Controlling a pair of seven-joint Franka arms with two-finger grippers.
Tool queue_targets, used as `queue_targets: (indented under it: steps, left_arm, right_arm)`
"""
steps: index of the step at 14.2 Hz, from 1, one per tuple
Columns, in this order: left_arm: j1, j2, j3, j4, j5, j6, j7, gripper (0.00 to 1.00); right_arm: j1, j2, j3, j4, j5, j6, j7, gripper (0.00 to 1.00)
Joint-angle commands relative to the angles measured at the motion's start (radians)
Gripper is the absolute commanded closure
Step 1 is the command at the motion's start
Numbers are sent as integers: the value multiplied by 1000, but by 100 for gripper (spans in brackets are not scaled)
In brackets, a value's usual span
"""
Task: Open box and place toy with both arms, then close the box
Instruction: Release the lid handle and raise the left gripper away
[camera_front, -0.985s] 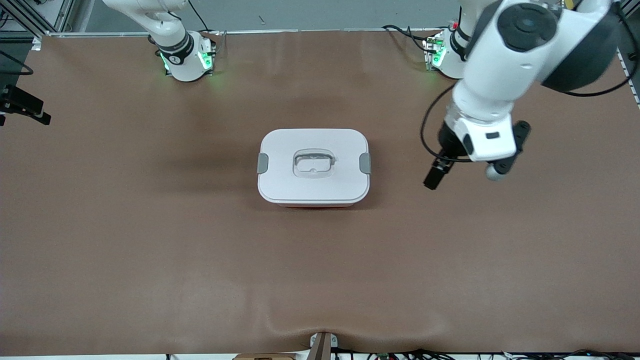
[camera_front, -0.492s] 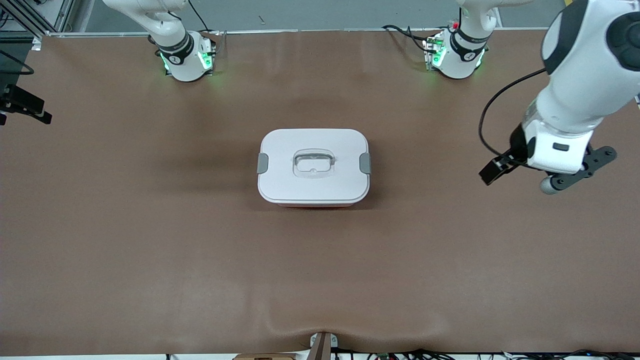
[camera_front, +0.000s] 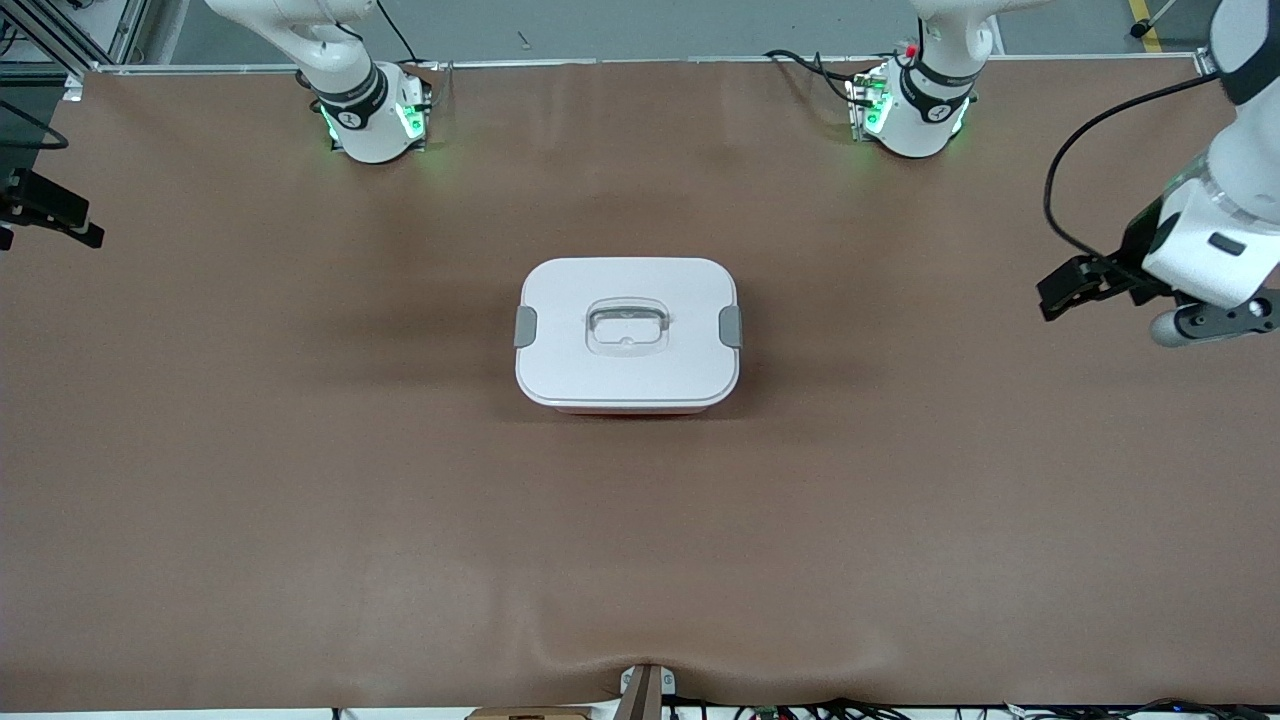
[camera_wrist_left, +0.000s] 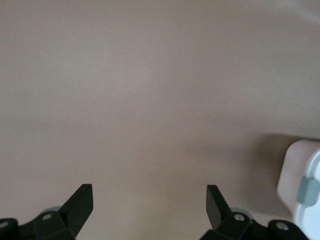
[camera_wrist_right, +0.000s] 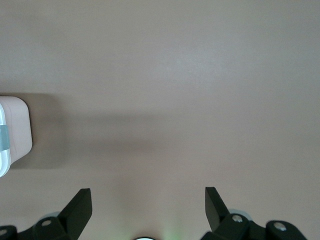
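At the middle of the brown table (camera_front: 300, 480) sits the box (camera_front: 627, 335), with its white lid (camera_front: 627, 290) on and a thin strip of the pink tub showing under the edge nearest the front camera; a grey clip (camera_front: 525, 326) sits on the lid's end toward the right arm's side and another grey clip (camera_front: 731, 326) on the end toward the left arm's side, and the clear recessed handle (camera_front: 626, 328) lies in the centre of the lid. No toy shows in any view. Up in the air over the bare table at the left arm's end, well apart from the box, hangs the left gripper (camera_front: 1070, 290); its wrist view shows the two black fingers (camera_wrist_left: 80, 202) spread wide with nothing between them, the left gripper (camera_wrist_left: 149, 202) looking down on plain brown surface with a corner of the box and one grey clip at the frame's edge. In the front view only a dark part at the frame's edge on the right arm's side shows, and I cannot tell what it is; the right wrist view shows the right gripper (camera_wrist_right: 148, 204) over bare table, its fingers (camera_wrist_right: 79, 205) also wide apart and empty, with a corner of the box (camera_wrist_right: 14, 135) at the edge of that view
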Motion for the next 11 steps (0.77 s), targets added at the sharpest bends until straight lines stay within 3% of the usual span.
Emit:
queue_targets:
  steps: [1, 4, 6, 9, 11]
  left_arm:
    - [23, -49, -3, -9, -18, -41, 80, 0]
    - [8, -89, 16, -26, -21, -66, 77, 0]
    - [-100, -129, 103, -71, -21, -69, 72, 0]
    - [-260, -208, 290, -149, -64, -66, 77, 0]
    - [-338, -263, 350, -206, -64, -56, 75, 0]
  right_arm:
    - [-16, -4, 10, 5, -3, -12, -13, 0]
    - [-15, -4, 10, 5, -3, -10, -13, 0]
    - [-16, -4, 10, 7, -3, -10, -13, 0]
    - [-16, -4, 10, 8, -3, -9, -13, 0]
    - [-16, -4, 10, 7, -3, -7, -11, 0]
